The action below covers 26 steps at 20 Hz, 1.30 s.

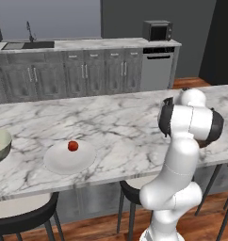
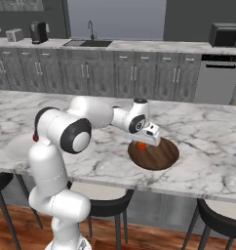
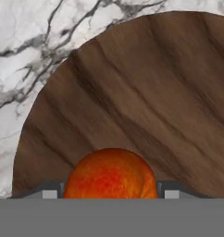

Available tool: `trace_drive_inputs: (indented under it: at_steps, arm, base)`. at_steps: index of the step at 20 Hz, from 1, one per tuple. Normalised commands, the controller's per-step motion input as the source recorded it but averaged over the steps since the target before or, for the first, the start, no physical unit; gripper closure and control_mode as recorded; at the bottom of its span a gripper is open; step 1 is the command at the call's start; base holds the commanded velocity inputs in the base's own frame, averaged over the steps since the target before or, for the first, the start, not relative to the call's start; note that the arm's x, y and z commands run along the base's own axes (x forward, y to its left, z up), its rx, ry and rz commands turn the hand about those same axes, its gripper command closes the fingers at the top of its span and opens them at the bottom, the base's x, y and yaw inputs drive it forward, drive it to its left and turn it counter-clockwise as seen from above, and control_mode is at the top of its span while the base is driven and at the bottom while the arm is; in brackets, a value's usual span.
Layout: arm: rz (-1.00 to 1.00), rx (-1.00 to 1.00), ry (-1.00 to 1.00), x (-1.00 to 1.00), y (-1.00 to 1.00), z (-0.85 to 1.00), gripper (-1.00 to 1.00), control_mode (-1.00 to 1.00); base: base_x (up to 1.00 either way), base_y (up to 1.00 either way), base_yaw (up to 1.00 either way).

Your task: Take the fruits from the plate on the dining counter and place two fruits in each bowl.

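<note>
Now the claw (image 3: 109, 196) grips an orange fruit (image 3: 110, 175) over the dark brown bowl (image 2: 156, 155) on the counter (image 2: 207, 141).

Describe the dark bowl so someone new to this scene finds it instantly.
On the long marble dining counter, look under the robot's gripper. The brown bowl sits there, wood-grained, with an orange fruit held over it; the white plate is flat and pale.

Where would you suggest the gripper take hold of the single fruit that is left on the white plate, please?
Across its widest middle, coming straight down from above. The fruit is small and round, so its sides curve evenly, and it sits alone on the flat white plate with bare plate around it for the fingers. The rim looks low, so a top approach should clear it.
</note>
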Motion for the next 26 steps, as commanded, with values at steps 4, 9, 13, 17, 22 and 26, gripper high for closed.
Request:
trace_drive_inputs:
  at_steps: [4,9,13,17,22,26]
  arm:
    - [0.0,0.0,0.07,-0.09,-0.37,-0.19,1.0,-1.0]
    - [0.0,0.01,0.04,-0.02,-0.33,-0.34,1.0,-1.0]
    - [0.0,0.01,0.03,-0.03,-0.18,-0.25,1.0,-1.0]
    - [0.0,0.0,0.04,0.0,-0.01,-0.07,-1.0,-1.0]
    - [0.0,0.0,0.0,0.0,0.0,0.0,-1.0,-1.0]
    - [0.0,0.0,0.0,-0.14,0.0,0.2,-1.0,-1.0]
  base:
    - [0.0,0.0,0.0]
    - [0.0,0.0,0.0]
    - [0.0,0.0,0.0]
    - [0.0,0.0,0.0]
    - [0.0,0.0,0.0]
    - [0.0,0.0,0.0]
